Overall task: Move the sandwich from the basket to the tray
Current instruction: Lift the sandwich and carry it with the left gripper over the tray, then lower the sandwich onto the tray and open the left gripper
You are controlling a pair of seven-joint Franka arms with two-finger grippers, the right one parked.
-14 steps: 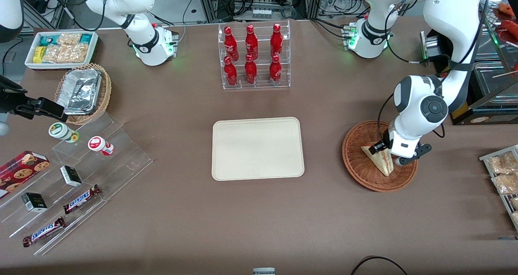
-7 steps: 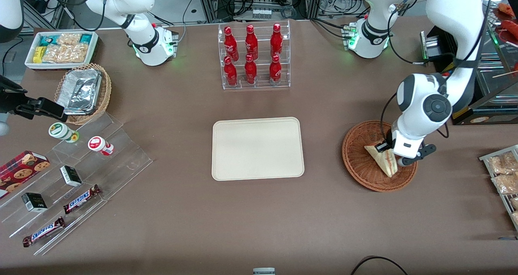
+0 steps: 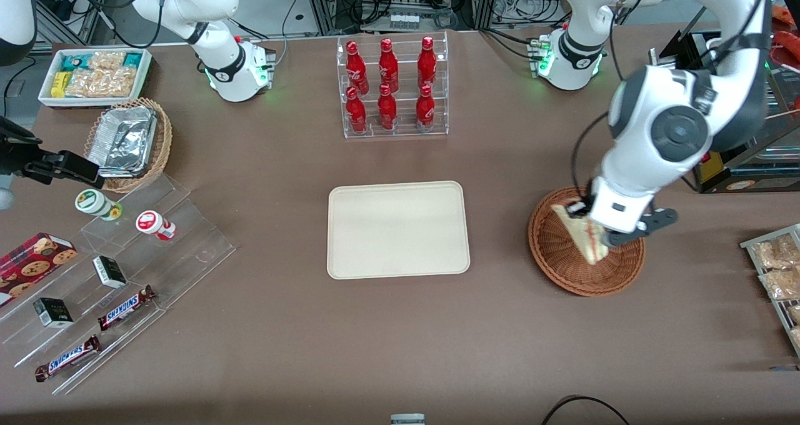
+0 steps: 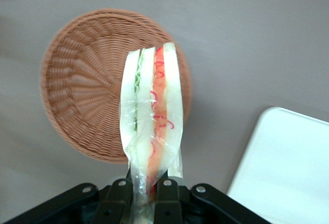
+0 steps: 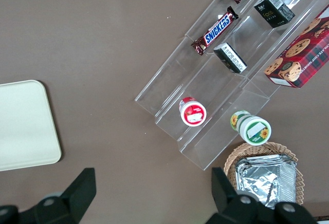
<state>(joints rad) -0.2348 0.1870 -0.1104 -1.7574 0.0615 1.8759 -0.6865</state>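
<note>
Lifted since the earlier frame, the sandwich (image 4: 151, 116) hangs above the basket (image 4: 77, 95), pinched in the closed tool (image 4: 145, 193), ready to carry to the tray (image 3: 398, 229).

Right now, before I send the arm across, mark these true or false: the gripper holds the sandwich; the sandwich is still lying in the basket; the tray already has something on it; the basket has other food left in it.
1. The left gripper is shut on the plastic-wrapped triangular sandwich. True.
2. The sandwich lies in the round reddish-brown wicker basket. False: it hangs above it.
3. The flat cream rectangular tray carries something. False: bare.
4. The basket holds other food. False: none visible.
</note>
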